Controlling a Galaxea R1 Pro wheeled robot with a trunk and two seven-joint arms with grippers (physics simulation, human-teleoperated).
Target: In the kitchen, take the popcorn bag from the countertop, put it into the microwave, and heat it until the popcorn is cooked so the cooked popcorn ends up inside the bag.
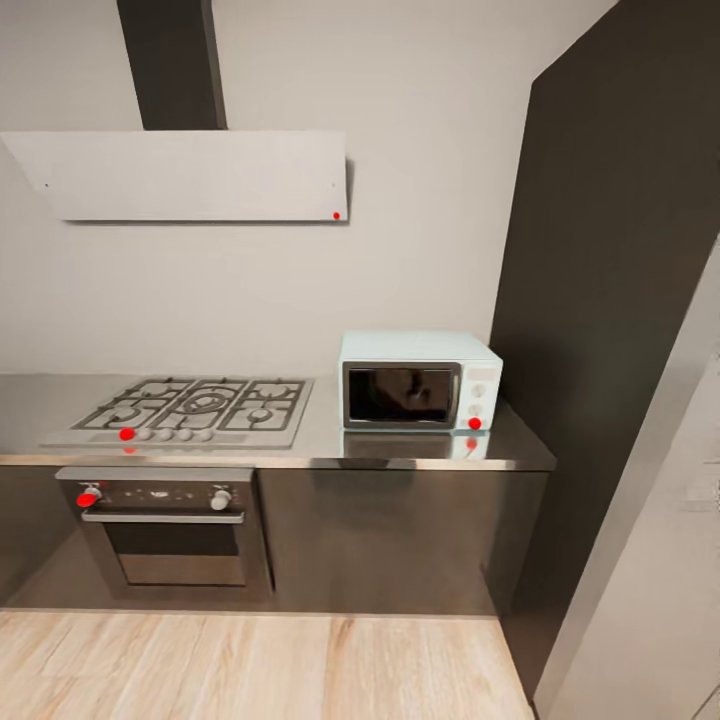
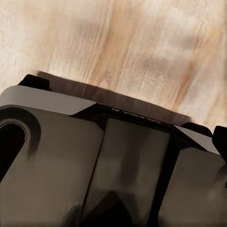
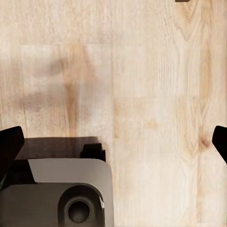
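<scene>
The microwave (image 1: 420, 381) stands on the bench (image 1: 320, 440), right of the hob (image 1: 190, 408); the oven (image 1: 165, 530) sits below the hob.

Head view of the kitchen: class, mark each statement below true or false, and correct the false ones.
1. The microwave stands on the countertop with its door shut. True.
2. The gas hob lies to the right of the microwave. False: it lies to its left.
3. A built-in oven sits below the hob. True.
4. The floor is dark tile. False: it is light wood.
5. The hood hangs above the microwave. False: it hangs above the hob.
</scene>
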